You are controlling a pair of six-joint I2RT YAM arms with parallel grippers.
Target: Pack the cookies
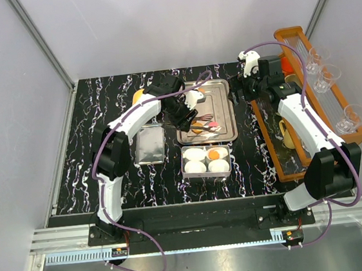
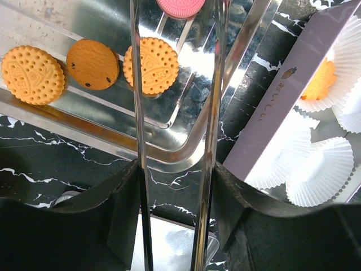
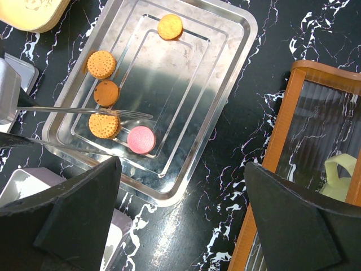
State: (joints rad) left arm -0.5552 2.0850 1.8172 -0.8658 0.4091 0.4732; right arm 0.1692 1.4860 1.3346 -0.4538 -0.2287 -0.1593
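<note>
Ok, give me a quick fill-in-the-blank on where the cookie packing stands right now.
1. The metal tray holds ___ cookies.
2. Four are orange or brown; the fifth cookie is ___.
3. In the box, ___ of the four paper cups holds a cookie.
4. The left end effector grips tongs; the right end effector stands ___, holding nothing.
Missing words: five; pink; one; open.

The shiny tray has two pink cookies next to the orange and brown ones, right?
Not quite. There is only one pink cookie on the shiny tray, not two. It does lie next to the orange and brown cookies. The right wrist view shows most of the tray.
</note>
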